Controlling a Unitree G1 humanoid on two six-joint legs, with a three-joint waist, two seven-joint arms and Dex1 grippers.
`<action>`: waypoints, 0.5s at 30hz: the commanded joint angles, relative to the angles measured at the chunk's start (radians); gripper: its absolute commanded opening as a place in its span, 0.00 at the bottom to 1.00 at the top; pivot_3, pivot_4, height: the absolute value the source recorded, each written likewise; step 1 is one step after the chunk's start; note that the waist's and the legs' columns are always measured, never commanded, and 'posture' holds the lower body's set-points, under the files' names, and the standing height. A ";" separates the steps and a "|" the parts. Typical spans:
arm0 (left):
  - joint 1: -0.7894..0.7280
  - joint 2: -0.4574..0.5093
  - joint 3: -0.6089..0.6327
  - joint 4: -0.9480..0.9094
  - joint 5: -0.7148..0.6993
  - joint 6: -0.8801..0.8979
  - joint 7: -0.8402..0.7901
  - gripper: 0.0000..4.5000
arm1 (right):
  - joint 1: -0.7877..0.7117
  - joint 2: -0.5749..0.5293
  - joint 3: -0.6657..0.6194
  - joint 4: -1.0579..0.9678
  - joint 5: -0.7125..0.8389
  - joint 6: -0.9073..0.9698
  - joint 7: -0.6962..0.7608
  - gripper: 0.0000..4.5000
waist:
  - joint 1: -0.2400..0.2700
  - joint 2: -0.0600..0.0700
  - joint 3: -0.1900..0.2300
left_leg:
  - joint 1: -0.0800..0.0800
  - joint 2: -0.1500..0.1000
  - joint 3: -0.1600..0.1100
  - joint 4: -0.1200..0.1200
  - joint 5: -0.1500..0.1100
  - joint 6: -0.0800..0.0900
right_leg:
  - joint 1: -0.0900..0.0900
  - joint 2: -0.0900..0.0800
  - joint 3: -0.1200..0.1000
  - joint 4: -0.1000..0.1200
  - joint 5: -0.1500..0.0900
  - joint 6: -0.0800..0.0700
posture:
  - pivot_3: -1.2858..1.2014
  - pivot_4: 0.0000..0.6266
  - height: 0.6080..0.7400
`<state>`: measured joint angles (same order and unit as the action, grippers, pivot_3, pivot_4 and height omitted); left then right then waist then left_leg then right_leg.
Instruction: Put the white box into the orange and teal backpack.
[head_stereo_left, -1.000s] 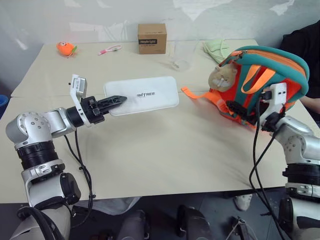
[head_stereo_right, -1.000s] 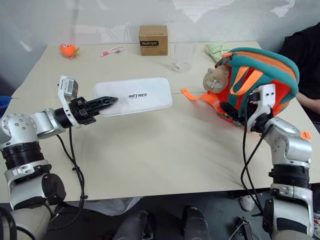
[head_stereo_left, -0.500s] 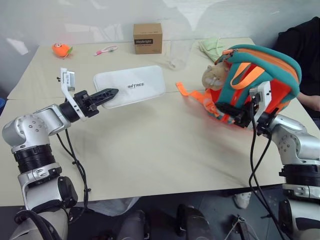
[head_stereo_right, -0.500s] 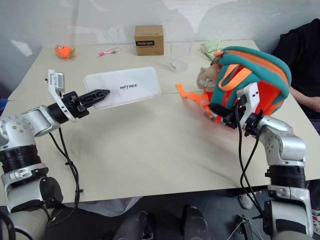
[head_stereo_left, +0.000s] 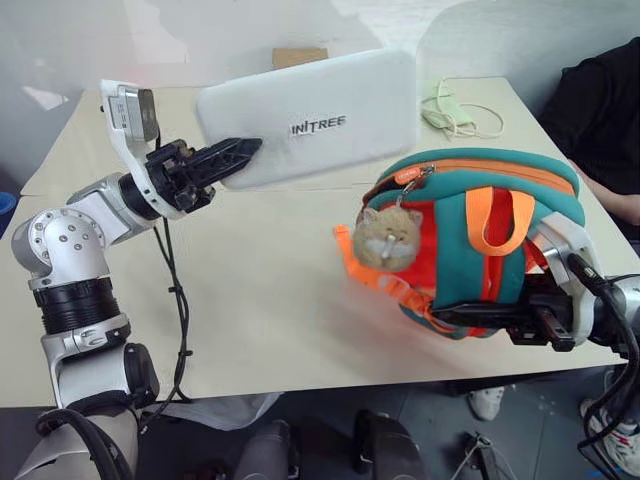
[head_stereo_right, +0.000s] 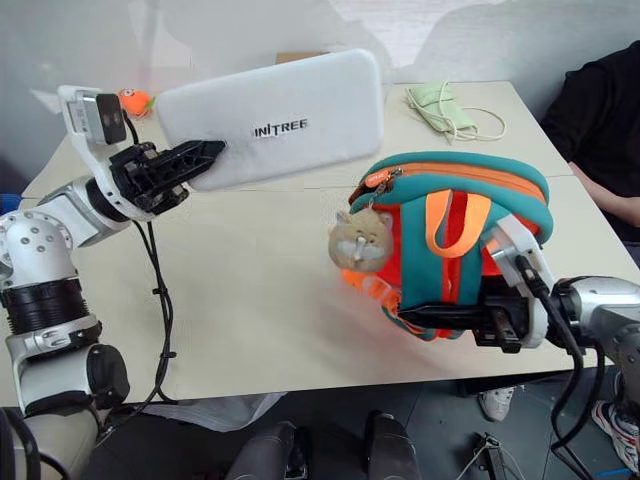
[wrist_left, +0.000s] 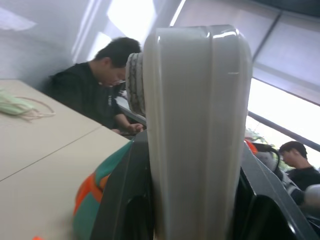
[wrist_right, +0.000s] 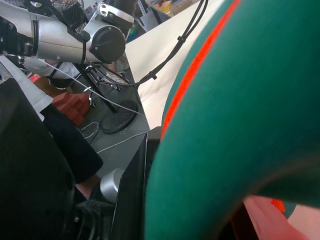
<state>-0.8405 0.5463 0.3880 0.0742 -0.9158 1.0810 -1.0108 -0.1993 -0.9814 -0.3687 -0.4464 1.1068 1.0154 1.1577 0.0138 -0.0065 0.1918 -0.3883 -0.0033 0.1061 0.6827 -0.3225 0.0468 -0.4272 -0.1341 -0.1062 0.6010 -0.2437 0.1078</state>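
My left gripper (head_stereo_left: 240, 155) is shut on one short end of the white box (head_stereo_left: 320, 115) and holds it lifted off the table, its lettered face tilted toward me. In the left wrist view the box (wrist_left: 200, 125) stands edge-on between the fingers. The orange and teal backpack (head_stereo_left: 470, 250) sits near the table's front right, zipper line on top and a tan hamster charm (head_stereo_left: 385, 238) hanging at its front. My right gripper (head_stereo_left: 470, 318) is shut on the backpack's lower teal edge (wrist_right: 240, 125). The box hangs above and to the left of the backpack, apart from it.
A pale green mask with a cord (head_stereo_left: 452, 110) lies at the back right of the table (head_stereo_left: 250, 300). A brown cardboard box (head_stereo_left: 298, 57) peeks out behind the white box. An orange toy (head_stereo_right: 135, 100) is at the back left. A person in black (head_stereo_left: 600, 120) sits at the right.
My left gripper has raised the white box off the table and tipped it up. My right gripper has shut on the backpack and dragged it toward the table's front edge.
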 joint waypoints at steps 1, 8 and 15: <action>0.007 -0.016 -0.033 -0.049 0.022 -0.122 -0.012 0.28 | 0.045 -0.062 -0.099 -0.035 0.084 0.036 0.039 0.01 | 0.008 0.000 0.000 | 0.000 0.000 0.000 0.000 0.000 0.000 | 0.000 0.000 0.000 0.000 0.000 0.000 | 0.52 0.24 1.00; -0.009 -0.019 -0.066 -0.001 0.048 -0.244 -0.037 0.28 | 0.128 -0.136 -0.210 -0.059 0.164 0.075 0.074 0.01 | 0.013 -0.001 0.001 | -0.001 0.000 0.000 0.000 0.000 0.001 | 0.000 0.000 0.000 -0.001 0.000 0.000 | 0.52 0.24 1.00; 0.051 0.060 -0.167 -0.025 0.090 -0.301 -0.191 0.28 | 0.099 -0.134 -0.208 -0.019 0.192 0.066 0.021 0.01 | 0.010 -0.002 0.001 | -0.001 0.000 0.000 0.000 -0.001 0.001 | 0.000 0.000 0.000 -0.001 0.000 0.000 | 0.52 0.24 1.00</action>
<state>-0.7945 0.5901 0.2343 0.0855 -0.8446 0.8167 -1.1646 -0.0809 -1.1054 -0.5548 -0.4657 1.2718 1.0928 1.1828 0.0235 -0.0081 0.1927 -0.3891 -0.0033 0.1063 0.6830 -0.3232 0.0480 -0.4273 -0.1340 -0.1065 0.5997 -0.2436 0.1077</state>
